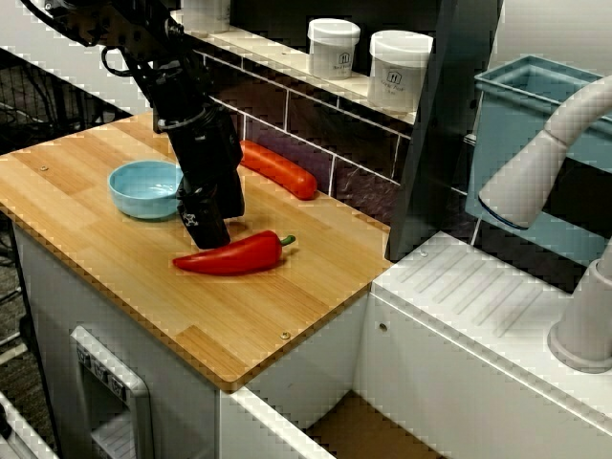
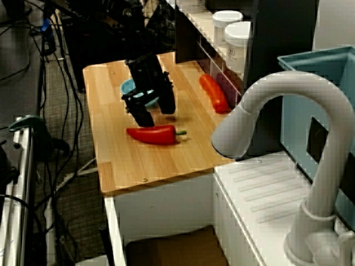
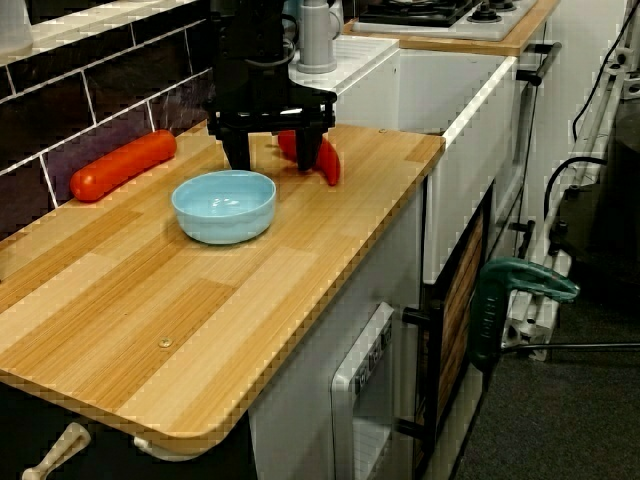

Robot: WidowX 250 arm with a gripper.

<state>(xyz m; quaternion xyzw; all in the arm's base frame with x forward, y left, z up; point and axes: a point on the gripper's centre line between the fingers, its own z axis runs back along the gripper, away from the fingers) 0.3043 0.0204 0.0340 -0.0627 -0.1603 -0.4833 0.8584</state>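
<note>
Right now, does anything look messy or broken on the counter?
Nothing stands out. The pepper lies whole on the counter, the bowl stands upright, nothing is spilled. The open gripper hangs by the pepper.

You were working in a kitchen, or a mock-up of one set inside a lab. You had a wooden bench [image 1: 239, 316] backed by a dark tiled wall [image 1: 316, 124], a white faucet [image 2: 288, 88] over a ribbed draining board [image 1: 478, 287], a gas hob [image 3: 440, 10] and white jars [image 1: 400, 69] on a ledge. Loose cables [image 2: 65, 111] trailing over the floor beside the unit pointed to a lab.
</note>
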